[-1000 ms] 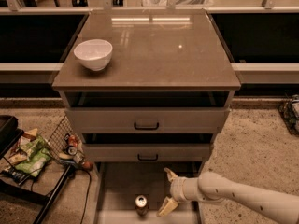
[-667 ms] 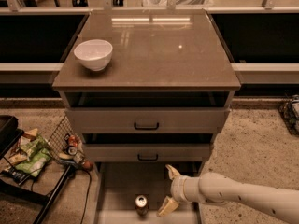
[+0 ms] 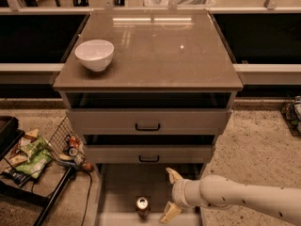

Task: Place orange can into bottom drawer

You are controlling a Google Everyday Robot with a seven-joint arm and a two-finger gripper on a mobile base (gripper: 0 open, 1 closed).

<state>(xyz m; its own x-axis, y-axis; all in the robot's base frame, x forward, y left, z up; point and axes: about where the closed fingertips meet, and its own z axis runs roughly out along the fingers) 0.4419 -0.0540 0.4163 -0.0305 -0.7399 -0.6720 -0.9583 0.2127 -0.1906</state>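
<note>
The orange can stands upright on the floor of the open bottom drawer, near its front edge, silver top facing up. My gripper reaches in from the lower right over the drawer, just right of the can and apart from it. Its two pale fingers are spread open and hold nothing. The white arm runs off toward the bottom right corner.
A white bowl sits on the cabinet top at the left. The two upper drawers with black handles are above the gripper. A wire rack with snack bags and cans stands on the floor at the left.
The gripper has risen, staying open beside the can. The can stands in the same place in the drawer.
</note>
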